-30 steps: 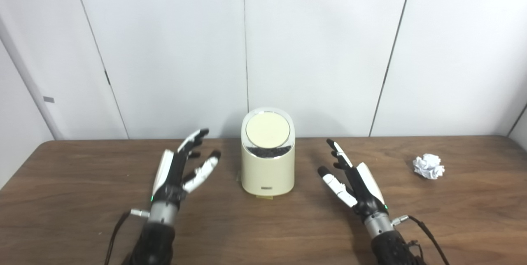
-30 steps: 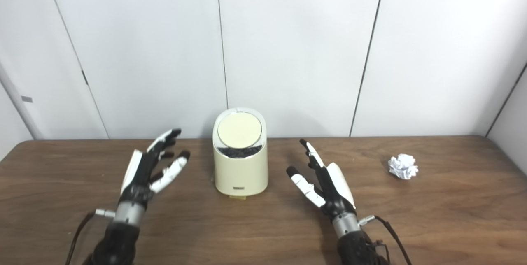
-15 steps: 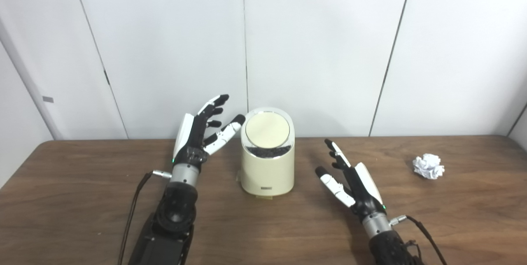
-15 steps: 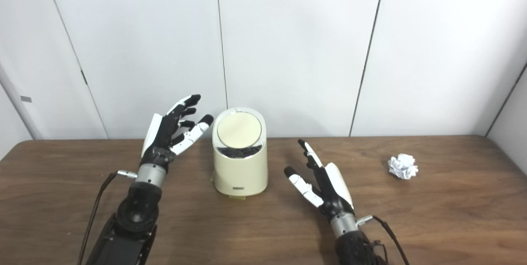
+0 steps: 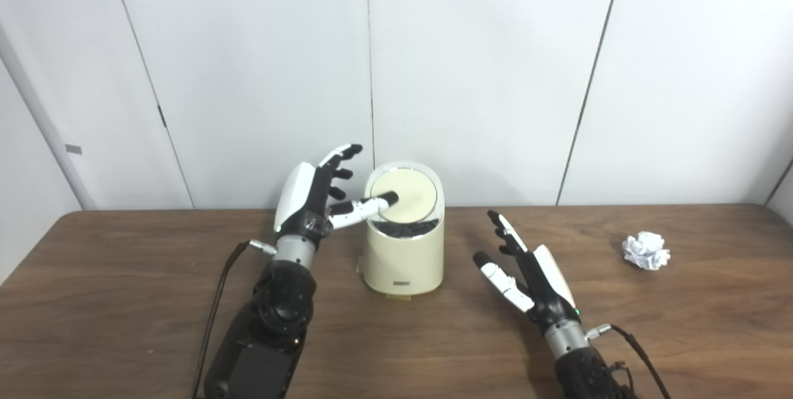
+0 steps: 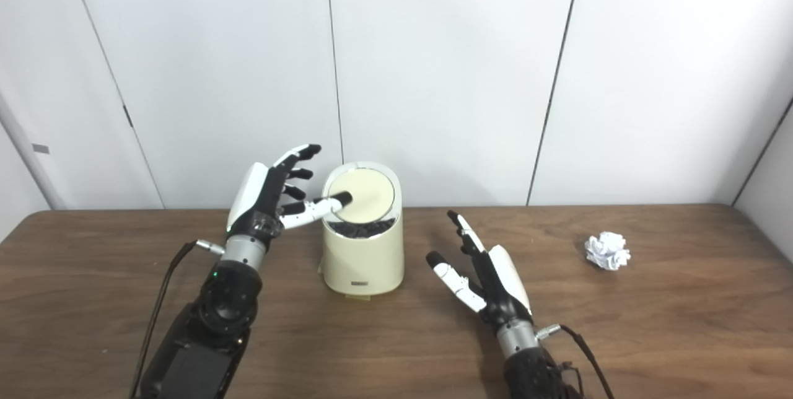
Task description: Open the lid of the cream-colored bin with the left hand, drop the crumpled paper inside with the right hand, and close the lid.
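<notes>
The cream-colored bin [image 5: 403,259] stands mid-table near the back, its round tilted lid [image 5: 409,196] down. My left hand [image 5: 316,201] is raised just left of the bin, open with fingers spread; its thumb lies across the lid's left part. The crumpled white paper [image 5: 645,251] lies on the table far to the right. My right hand [image 5: 526,275] rests open, fingers apart, right of the bin and well short of the paper, holding nothing.
The brown wooden table [image 5: 124,300] runs across the whole view, with white wall panels [image 5: 483,64] close behind the bin. Cables trail from both wrists along the table.
My left hand has risen and moved right from the table to the bin, and its thumb now reaches over the lid. My right hand has barely moved. Bin and paper stay put.
</notes>
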{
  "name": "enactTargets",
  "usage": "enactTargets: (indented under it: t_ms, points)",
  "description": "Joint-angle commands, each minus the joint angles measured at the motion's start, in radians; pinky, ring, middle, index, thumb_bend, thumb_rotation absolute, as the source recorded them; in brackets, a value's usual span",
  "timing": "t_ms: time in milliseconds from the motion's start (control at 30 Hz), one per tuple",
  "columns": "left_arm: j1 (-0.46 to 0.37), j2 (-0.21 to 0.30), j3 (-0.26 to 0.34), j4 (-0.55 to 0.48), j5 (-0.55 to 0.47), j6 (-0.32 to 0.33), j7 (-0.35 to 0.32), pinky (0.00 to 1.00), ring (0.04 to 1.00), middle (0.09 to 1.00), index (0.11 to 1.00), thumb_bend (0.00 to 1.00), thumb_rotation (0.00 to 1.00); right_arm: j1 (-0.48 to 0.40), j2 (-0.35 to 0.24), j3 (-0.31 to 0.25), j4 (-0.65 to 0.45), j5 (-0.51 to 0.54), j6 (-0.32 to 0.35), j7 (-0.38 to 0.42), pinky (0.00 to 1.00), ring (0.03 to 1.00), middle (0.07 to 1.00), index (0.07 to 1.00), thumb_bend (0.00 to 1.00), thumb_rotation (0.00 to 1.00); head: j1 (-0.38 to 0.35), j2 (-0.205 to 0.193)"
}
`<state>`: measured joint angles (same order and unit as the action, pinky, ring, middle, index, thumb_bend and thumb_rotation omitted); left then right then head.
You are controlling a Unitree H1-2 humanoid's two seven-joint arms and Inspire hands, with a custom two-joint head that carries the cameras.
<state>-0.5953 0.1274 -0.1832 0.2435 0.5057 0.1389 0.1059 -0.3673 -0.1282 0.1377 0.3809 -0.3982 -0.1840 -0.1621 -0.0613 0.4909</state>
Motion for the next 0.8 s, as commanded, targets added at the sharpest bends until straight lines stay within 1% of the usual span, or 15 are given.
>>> enactTargets:
  t_ms: [0, 67, 133, 167, 200, 300, 333, 400, 467, 600, 767]
  points:
    - [-0.082, 0.02, -0.019, 0.002, 0.07, -0.005, 0.034, 0.51, 0.692, 0.866, 0.882, 0.97, 0.42, -0.02, 0.01, -0.002, -0.008, 0.009, -0.023, -0.01, 0.85, 0.93, 0.956, 0.939, 0.47, 0.91, -0.002, 0.002]
    - [-0.087, 0.03, -0.041, 0.015, 0.11, -0.015, 0.051, 0.49, 0.675, 0.864, 0.879, 0.99, 0.4, -0.021, 0.01, -0.003, -0.003, 0.011, -0.027, -0.011, 0.85, 0.93, 0.955, 0.938, 0.46, 0.91, -0.003, 0.003]
    - [-0.09, 0.04, -0.062, 0.027, 0.148, -0.028, 0.069, 0.56, 0.744, 0.866, 0.874, 1.0, 0.36, -0.022, 0.01, -0.003, -0.003, 0.011, -0.023, -0.01, 0.86, 0.932, 0.956, 0.939, 0.46, 0.91, -0.003, 0.003]
    - [-0.094, 0.054, -0.089, 0.039, 0.196, -0.033, 0.088, 0.58, 0.762, 0.867, 0.873, 1.0, 0.35, -0.021, 0.01, -0.003, -0.007, 0.01, -0.018, -0.009, 0.86, 0.933, 0.957, 0.939, 0.46, 0.91, -0.003, 0.003]
    - [-0.099, 0.07, -0.118, 0.056, 0.248, -0.039, 0.114, 0.65, 0.806, 0.867, 0.873, 1.0, 0.33, -0.02, 0.01, -0.003, -0.008, 0.011, -0.018, -0.008, 0.86, 0.931, 0.956, 0.939, 0.47, 0.91, -0.003, 0.003]
    - [-0.111, 0.104, -0.185, 0.104, 0.356, -0.057, 0.172, 0.73, 0.857, 0.874, 0.878, 1.0, 0.28, -0.019, 0.009, -0.003, -0.011, 0.01, -0.012, -0.005, 0.86, 0.933, 0.958, 0.941, 0.47, 0.91, -0.004, 0.005]
    - [-0.114, 0.111, -0.199, 0.116, 0.376, -0.062, 0.184, 0.75, 0.871, 0.882, 0.883, 1.0, 0.27, -0.018, 0.009, -0.002, -0.013, 0.009, -0.01, -0.004, 0.86, 0.933, 0.958, 0.941, 0.47, 0.91, -0.004, 0.005]
    - [-0.119, 0.126, -0.23, 0.141, 0.431, -0.054, 0.214, 0.77, 0.88, 0.891, 0.889, 1.0, 0.25, -0.018, 0.008, -0.003, -0.013, 0.01, -0.012, -0.002, 0.86, 0.933, 0.958, 0.942, 0.48, 0.9, -0.004, 0.005]
    - [-0.121, 0.132, -0.248, 0.158, 0.466, -0.045, 0.236, 0.78, 0.885, 0.896, 0.892, 1.0, 0.24, -0.017, 0.008, -0.003, -0.015, 0.01, -0.011, -0.001, 0.85, 0.931, 0.957, 0.942, 0.47, 0.9, -0.004, 0.007]
    - [-0.123, 0.133, -0.269, 0.177, 0.51, -0.017, 0.253, 0.8, 0.901, 0.904, 0.895, 1.0, 0.2, -0.016, 0.008, -0.005, -0.016, 0.012, -0.012, 0.0, 0.85, 0.93, 0.955, 0.939, 0.48, 0.9, -0.004, 0.009]
    - [-0.129, 0.143, -0.303, 0.191, 0.572, -0.007, 0.286, 0.82, 0.908, 0.903, 0.897, 1.0, 0.17, -0.013, 0.008, -0.003, -0.027, 0.007, 0.001, 0.004, 0.85, 0.929, 0.954, 0.94, 0.48, 0.9, -0.004, 0.011]
